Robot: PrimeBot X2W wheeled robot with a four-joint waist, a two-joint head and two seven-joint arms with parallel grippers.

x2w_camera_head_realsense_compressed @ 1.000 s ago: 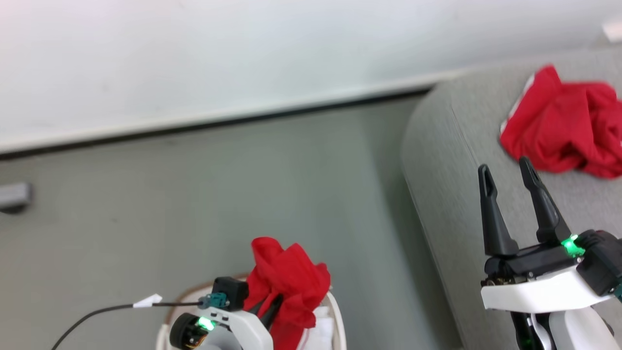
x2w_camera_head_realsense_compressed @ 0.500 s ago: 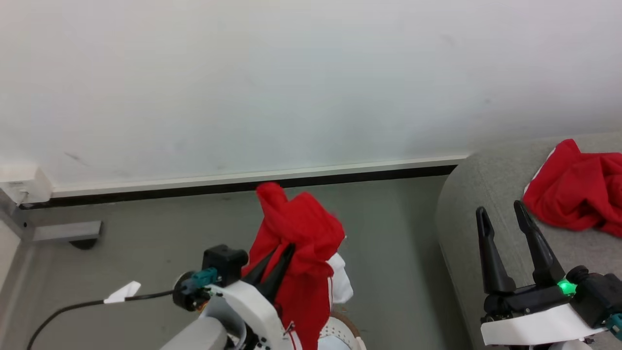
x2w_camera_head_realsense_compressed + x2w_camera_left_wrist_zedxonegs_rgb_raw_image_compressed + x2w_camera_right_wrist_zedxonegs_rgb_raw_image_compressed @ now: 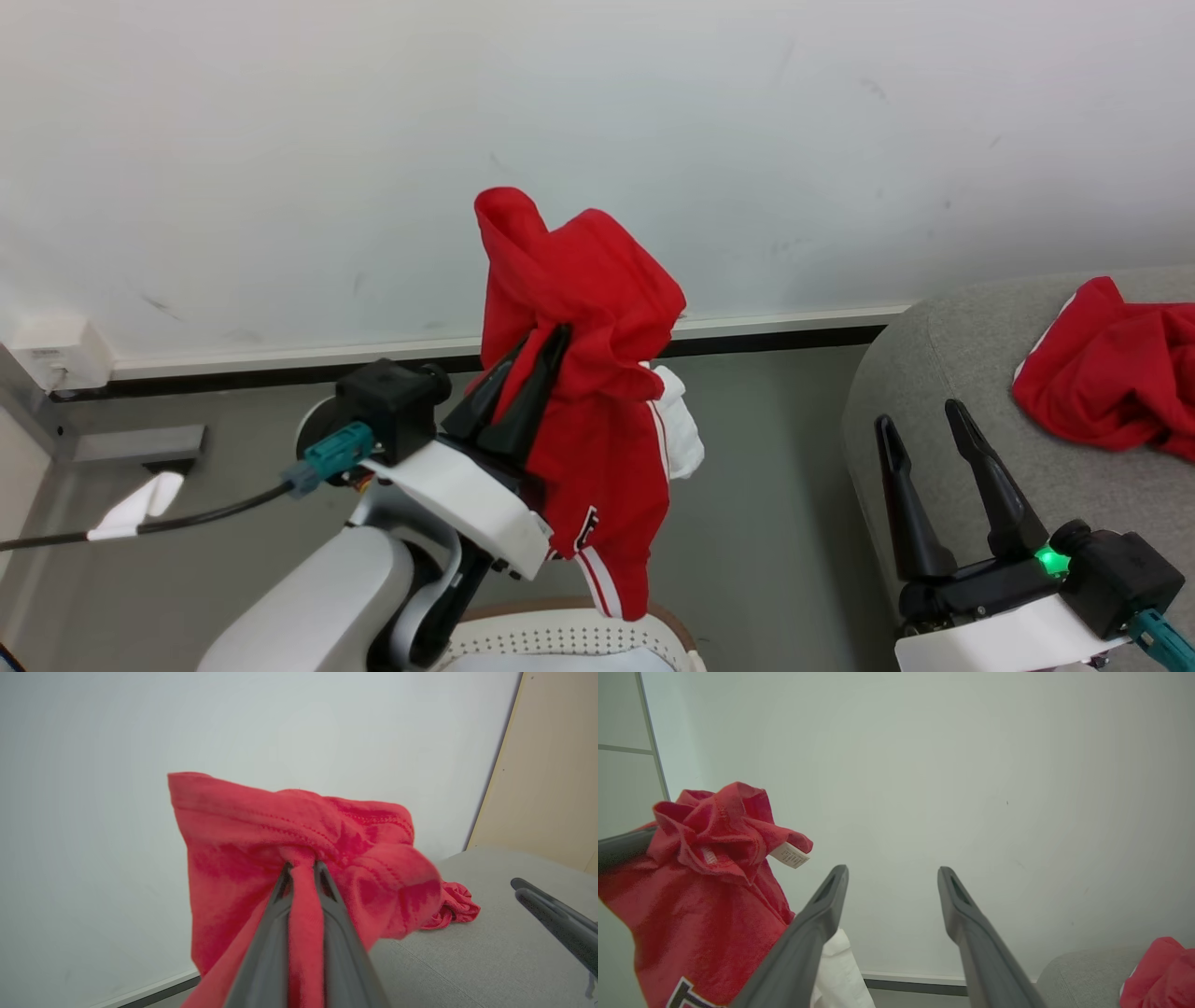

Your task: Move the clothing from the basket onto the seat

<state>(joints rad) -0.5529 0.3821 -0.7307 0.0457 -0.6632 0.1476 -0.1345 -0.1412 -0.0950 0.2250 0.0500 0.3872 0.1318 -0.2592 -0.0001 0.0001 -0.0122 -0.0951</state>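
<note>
My left gripper [image 3: 541, 338] is shut on a bright red piece of clothing [image 3: 597, 392] and holds it high above the basket [image 3: 569, 630], whose white holed wall and brown rim show at the bottom. The fabric is pinched between the fingers [image 3: 301, 877] and hangs down with white trim. Another red piece of clothing [image 3: 1116, 373] lies on the grey seat [image 3: 934, 373] at the right. My right gripper [image 3: 920, 415] stands open by the seat's near corner, nothing between its fingers [image 3: 892, 872]. The held garment [image 3: 700, 882] hangs to its left.
A white wall [image 3: 280, 140] with a dark baseboard stands behind. Grey floor [image 3: 775, 523] lies between basket and seat. A black cable [image 3: 187, 518] trails from my left wrist. A white box [image 3: 51, 355] sits at the wall's left foot.
My left gripper has risen with the red garment, lifting it from the basket's level to well above it. The head camera has tilted up, showing more wall. My right gripper stays open.
</note>
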